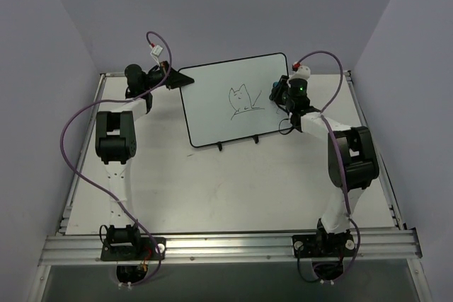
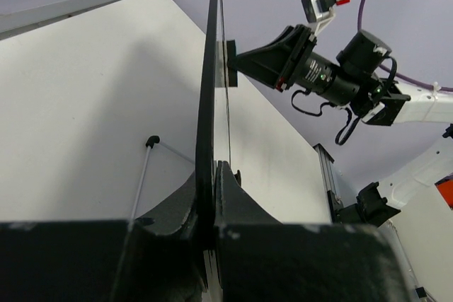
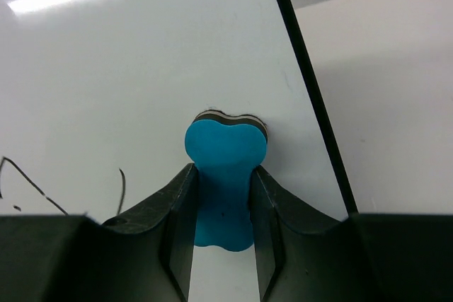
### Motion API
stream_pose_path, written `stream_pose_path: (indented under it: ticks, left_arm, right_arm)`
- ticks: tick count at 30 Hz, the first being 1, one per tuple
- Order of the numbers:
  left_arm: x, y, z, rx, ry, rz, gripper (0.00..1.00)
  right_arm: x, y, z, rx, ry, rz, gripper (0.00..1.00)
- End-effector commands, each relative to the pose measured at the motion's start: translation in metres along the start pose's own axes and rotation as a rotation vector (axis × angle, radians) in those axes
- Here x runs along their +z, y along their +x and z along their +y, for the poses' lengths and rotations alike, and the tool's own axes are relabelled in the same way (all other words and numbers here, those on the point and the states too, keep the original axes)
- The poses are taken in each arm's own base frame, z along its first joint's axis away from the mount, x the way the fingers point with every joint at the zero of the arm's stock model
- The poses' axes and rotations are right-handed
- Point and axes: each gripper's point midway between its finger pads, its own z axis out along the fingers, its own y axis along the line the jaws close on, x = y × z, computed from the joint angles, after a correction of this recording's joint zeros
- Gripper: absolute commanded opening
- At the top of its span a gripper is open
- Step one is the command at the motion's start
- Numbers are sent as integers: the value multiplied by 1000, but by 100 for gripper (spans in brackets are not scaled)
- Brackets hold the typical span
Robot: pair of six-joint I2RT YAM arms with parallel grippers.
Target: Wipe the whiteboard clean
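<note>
The whiteboard [image 1: 212, 107] stands upright on two small black feet at the back middle of the table, with a black cat-like scribble [image 1: 242, 100] on its face. My left gripper [image 1: 177, 78] is shut on the board's upper left edge; in the left wrist view the board's black frame [image 2: 207, 90] runs edge-on between the jaws. My right gripper [image 1: 277, 93] is shut on the blue bone-shaped eraser [image 3: 225, 175] and presses its dark felt end against the board [image 3: 127, 76] near its right edge, right of the scribble lines [image 3: 122, 187].
The white table [image 1: 226, 189] carries the board. Grey walls close in at the back and sides. An aluminium rail [image 1: 226, 245] runs along the near edge with both arm bases on it. Purple cables [image 1: 78, 122] loop beside each arm.
</note>
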Motion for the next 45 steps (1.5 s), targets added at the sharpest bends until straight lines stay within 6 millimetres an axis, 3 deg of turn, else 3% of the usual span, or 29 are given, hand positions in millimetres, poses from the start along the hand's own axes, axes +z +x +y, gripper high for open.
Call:
stream_pose_path:
  ticks: [1, 6, 11, 15, 20, 23, 25, 26, 27, 30, 37, 41, 45]
  left_arm:
    - [1, -1, -52, 485, 180, 126, 2]
    - [1, -2, -52, 484, 176, 122, 2]
    - [1, -2, -51, 482, 175, 119, 2]
    - [1, -3, -52, 485, 176, 118, 2]
    - [1, -3, -52, 484, 176, 117, 2]
    - [1, -3, -54, 488, 180, 119, 2]
    - [1, -3, -54, 486, 180, 119, 2]
    - [2, -3, -54, 487, 182, 120, 2]
    - [1, -3, -54, 488, 181, 119, 2]
    - [1, -3, -54, 489, 180, 117, 2]
    - [2, -2, -53, 486, 181, 117, 2]
    - [2, -4, -55, 488, 183, 116, 2]
    - [2, -4, -55, 490, 183, 116, 2]
  right_arm:
    - [-19, 37, -21, 52, 68, 38, 0]
    - [-39, 80, -27, 74, 79, 101, 0]
    - [-54, 102, -35, 85, 105, 137, 0]
    - [-62, 105, -40, 86, 117, 141, 0]
    - [-62, 87, -37, 93, 126, 95, 0]
    - [-55, 75, -12, 51, 31, 82, 0]
    - [-47, 56, 11, 5, -28, 41, 0]
    - [-47, 57, 32, -19, -73, 43, 0]
    - [-44, 46, 49, -39, -106, 18, 0]
    - [-43, 59, 98, -64, -212, 25, 0]
    - [-44, 99, 157, -127, -290, 55, 0]
    - [-37, 111, 143, -159, -215, 61, 0]
    - [-32, 94, 103, -111, -111, 31, 0]
